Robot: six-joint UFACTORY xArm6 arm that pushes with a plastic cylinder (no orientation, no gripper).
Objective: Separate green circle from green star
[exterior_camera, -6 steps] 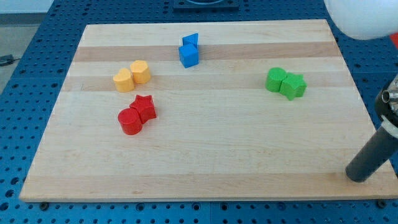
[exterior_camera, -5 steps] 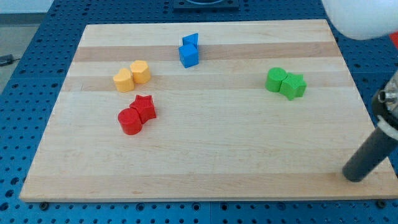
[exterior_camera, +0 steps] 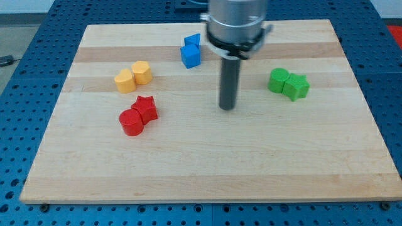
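The green circle [exterior_camera: 278, 80] and the green star [exterior_camera: 296, 86] sit touching each other at the view's right on the wooden board [exterior_camera: 201, 163], the circle to the left of the star. My tip [exterior_camera: 227, 107] stands on the board near the middle, to the left of and slightly below the green circle, apart from it.
Two blue blocks [exterior_camera: 191, 51] sit near the view's top, just left of the rod. Two yellow blocks [exterior_camera: 133, 76] lie at the left. A red circle [exterior_camera: 132, 122] and a red star [exterior_camera: 146, 108] touch each other below them.
My tip has moved from the board's lower right corner leftward and upward to the middle of the board. No block has moved.
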